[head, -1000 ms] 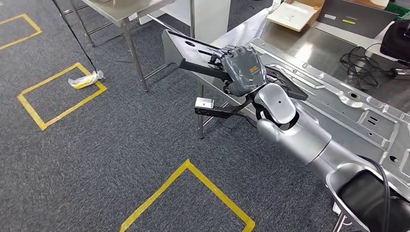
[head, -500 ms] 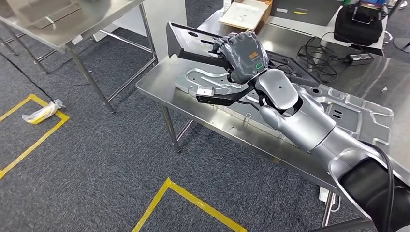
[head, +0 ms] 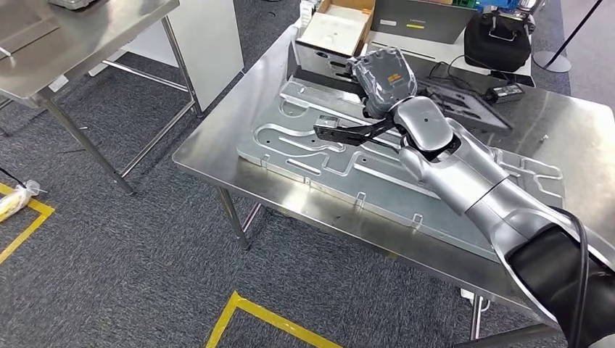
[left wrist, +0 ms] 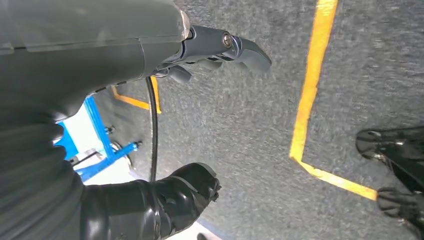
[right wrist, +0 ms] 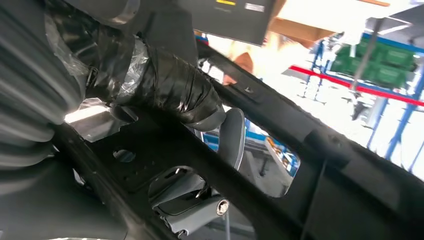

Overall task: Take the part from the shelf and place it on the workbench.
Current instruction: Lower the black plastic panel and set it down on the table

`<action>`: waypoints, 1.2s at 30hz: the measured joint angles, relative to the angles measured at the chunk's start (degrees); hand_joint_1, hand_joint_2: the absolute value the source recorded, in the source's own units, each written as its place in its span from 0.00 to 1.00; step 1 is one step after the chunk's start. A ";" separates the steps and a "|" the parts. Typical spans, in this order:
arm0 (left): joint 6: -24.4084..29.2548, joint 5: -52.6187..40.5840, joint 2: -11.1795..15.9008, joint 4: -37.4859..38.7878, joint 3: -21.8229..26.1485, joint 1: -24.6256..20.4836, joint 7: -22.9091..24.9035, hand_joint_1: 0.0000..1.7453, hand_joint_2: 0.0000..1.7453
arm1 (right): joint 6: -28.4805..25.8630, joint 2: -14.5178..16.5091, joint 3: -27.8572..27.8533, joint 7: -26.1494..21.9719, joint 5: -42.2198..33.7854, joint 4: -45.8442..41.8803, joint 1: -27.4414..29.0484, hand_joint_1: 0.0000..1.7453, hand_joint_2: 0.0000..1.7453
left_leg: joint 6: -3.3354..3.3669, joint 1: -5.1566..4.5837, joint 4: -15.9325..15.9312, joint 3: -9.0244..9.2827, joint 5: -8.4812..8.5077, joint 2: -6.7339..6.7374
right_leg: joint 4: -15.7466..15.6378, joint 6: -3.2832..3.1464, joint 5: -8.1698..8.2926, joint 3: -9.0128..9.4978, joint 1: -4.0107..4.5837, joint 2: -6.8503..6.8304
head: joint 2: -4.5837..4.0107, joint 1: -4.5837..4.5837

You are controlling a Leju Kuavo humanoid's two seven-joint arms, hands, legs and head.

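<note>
I have the black part (head: 406, 98) clamped in the right robot hand (head: 382, 76), carried above the worktop (head: 217, 156), so the pick is done by my reckoning and only the set-down is left. The part hangs over the big pressed metal panel (head: 341, 170) that covers most of the worktop; whether any of it touches the panel I cannot tell. In the right wrist view the fingers (right wrist: 172, 87) wrap round a bar of the part's frame. The left robot hand (left wrist: 220, 47) hangs by the carpet holding nothing, fingers loosely apart. Free room is tight: a bare steel strip runs along the near edge, while a box (head: 335, 27), a bag (head: 504, 40) and cables (head: 453, 76) crowd the far side
</note>
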 joint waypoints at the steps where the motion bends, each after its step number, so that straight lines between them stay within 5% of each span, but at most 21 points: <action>1: -0.01 0.03 -0.07 0.01 0.01 -0.01 0.03 0.00 1.00 | 0.67 0.09 0.04 0.09 -0.01 0.92 -0.16 1.00 1.00 | -0.20 -0.01 0.08 0.98 -0.84 0.05 | -3.87 -0.09 3.67 0.66 -0.04 -0.14 | 0.00 0.01; 3: -0.01 0.10 -0.15 0.01 0.02 -0.07 0.15 0.00 1.00 | 2.60 0.58 0.23 0.40 0.00 3.54 -0.72 1.00 1.00 | -0.90 0.01 0.29 2.07 -2.22 0.11 | -8.94 -0.65 8.87 1.63 0.31 -0.30 | 0.00 -0.08; 4: -0.03 0.09 -0.19 0.01 0.03 -0.16 0.17 0.00 1.00 | 3.39 0.98 0.34 0.50 -0.02 5.18 -1.06 1.00 1.00 | -1.28 0.07 0.45 2.25 -2.60 0.16 | -9.76 -1.08 9.93 1.73 0.57 -0.32 | 0.00 -0.10; 8: -0.21 -0.44 -0.25 0.02 0.04 -0.44 0.06 0.00 1.00 | 3.99 2.97 0.39 0.60 -0.27 12.53 -2.47 1.00 1.00 | -2.40 0.41 4.60 0.16 -2.11 0.45 | -10.86 -2.62 9.20 3.59 0.62 -0.25 | 0.00 -0.14; 11: -0.16 -1.20 -0.25 0.02 0.04 -0.58 -0.11 0.00 1.00 | 4.58 5.02 0.40 0.91 -0.23 18.73 -2.41 1.00 1.00 | -2.83 0.49 14.91 -6.63 -5.13 0.54 | -11.56 -3.36 8.37 5.21 0.57 -0.21 | 0.00 -0.15; 13: -0.06 -1.85 -0.35 0.02 0.04 -0.70 -0.17 0.00 1.00 | 5.42 6.44 0.43 1.38 -0.21 22.18 -1.78 1.00 1.00 | -3.10 0.51 17.48 -9.79 -6.42 0.54 | -11.45 -3.48 7.66 5.91 0.68 -0.03 | 0.00 -0.15; 17: 0.39 -3.25 -0.54 0.02 0.04 -1.16 -0.18 0.00 1.00 | 7.56 8.93 0.44 2.20 -0.34 27.20 -0.35 1.00 1.00 | -2.76 0.34 5.49 -7.35 2.14 0.53 | -10.62 -3.01 6.14 7.05 0.79 0.41 | 0.00 -0.14; 21: 0.83 -4.24 -0.90 0.02 0.04 -1.78 0.29 0.00 1.00 | 11.43 10.96 0.44 2.95 -0.58 30.64 1.69 1.00 1.00 | -1.86 0.08 1.83 -6.07 3.45 0.46 | -9.99 -2.51 5.38 6.79 1.21 0.71 | 0.00 -0.10; 25: 1.11 -4.70 -1.71 0.02 0.04 -2.44 0.89 0.00 1.00 | 13.63 13.05 0.44 2.94 -0.91 32.87 3.70 0.00 0.00 | -1.82 -0.10 1.65 -5.95 3.60 0.41 | -10.27 -2.86 5.28 7.07 1.18 0.62 | 0.00 -0.10; 28: 1.15 -4.96 -2.23 0.02 0.04 -2.75 0.98 0.00 1.00 | 13.70 14.53 0.45 1.68 -0.66 33.71 4.71 0.00 0.00 | -1.62 -0.17 1.66 -5.92 3.47 0.39 | -10.52 -2.78 5.25 7.24 1.15 0.61 | 0.00 -0.09; 32: 1.13 -5.20 -2.59 0.02 0.05 -2.95 1.14 0.00 0.00 | 13.97 16.64 0.48 0.26 -0.07 33.92 5.07 0.00 0.00 | -1.44 -0.25 1.69 -5.85 3.35 0.47 | -10.65 -2.37 5.29 7.32 1.07 0.67 | 0.00 -0.10; 36: 1.05 -5.17 -2.62 0.02 0.19 -3.06 1.20 0.00 0.00 | 12.72 18.50 0.57 -0.58 0.03 33.37 5.19 0.00 0.00 | -1.37 -0.26 1.74 -5.82 3.32 0.49 | -10.66 -1.91 5.29 7.33 1.04 0.69 | 0.00 -0.10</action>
